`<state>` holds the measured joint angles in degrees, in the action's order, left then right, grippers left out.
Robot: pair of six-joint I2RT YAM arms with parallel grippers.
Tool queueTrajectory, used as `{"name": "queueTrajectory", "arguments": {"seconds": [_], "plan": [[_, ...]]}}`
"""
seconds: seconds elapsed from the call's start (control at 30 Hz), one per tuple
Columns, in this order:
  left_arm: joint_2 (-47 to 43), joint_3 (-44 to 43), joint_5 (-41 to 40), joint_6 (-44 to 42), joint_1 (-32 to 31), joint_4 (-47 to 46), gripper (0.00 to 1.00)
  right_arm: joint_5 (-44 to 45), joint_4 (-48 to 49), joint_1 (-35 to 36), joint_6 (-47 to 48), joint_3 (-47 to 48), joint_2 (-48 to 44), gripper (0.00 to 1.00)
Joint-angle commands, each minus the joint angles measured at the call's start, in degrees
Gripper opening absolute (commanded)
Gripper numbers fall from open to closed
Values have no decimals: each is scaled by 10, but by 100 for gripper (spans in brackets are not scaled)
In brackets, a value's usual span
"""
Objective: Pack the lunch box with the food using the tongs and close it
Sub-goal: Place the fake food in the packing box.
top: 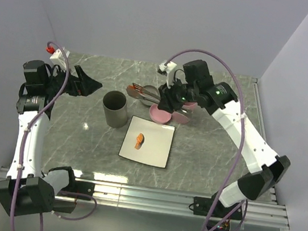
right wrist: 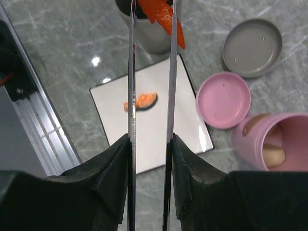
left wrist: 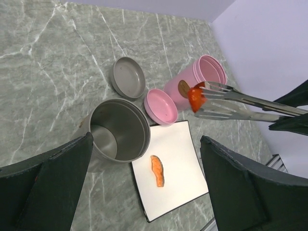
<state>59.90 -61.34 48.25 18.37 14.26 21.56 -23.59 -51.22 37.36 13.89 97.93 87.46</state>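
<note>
Right tool [right wrist: 150, 142] is partly closed on the two thin arms of the long slim silver metal tongs [right wrist: 131, 86], squeezing them near parallel. At the slotted tips sits a small orange-red food piece [left wrist: 196, 98], pinched in the air close to the steel cylinder, away from the mouth of the pink plastic lunch box cylinder [left wrist: 202, 77], where tan-brown balls [right wrist: 272, 154] already lie inside. That piece looks light, soft and glossy, so I'd judge it slippery: a steady squeeze on the springy arms suits it. A second orange slice [top: 139, 141] waits on the white square plate [top: 160, 151]. Left tool [left wrist: 147, 139] hangs wide open and empty, beside the brushed steel cylinder [left wrist: 118, 129]. Round pink lid [left wrist: 161, 107] and grey lid [left wrist: 129, 77] lie on the marbled grey tabletop [left wrist: 48, 57].
</note>
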Motion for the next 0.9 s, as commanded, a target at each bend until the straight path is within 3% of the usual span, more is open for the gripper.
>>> {"name": "queueTrajectory", "arguments": {"seconds": [0.0, 0.23, 0.57, 0.87], "plan": [[-7, -3, 9, 20, 9, -31, 99, -22, 22, 11, -12, 59, 25, 37], [3, -4, 11, 54, 35, -47, 99, -17, 1, 40, -6, 143, 103, 37], [16, -2, 39, 62, 46, -54, 99, 20, -5, 72, 6, 163, 169, 39], [16, -1, 52, 65, 47, -58, 99, 40, -6, 79, 5, 164, 182, 59]]}}
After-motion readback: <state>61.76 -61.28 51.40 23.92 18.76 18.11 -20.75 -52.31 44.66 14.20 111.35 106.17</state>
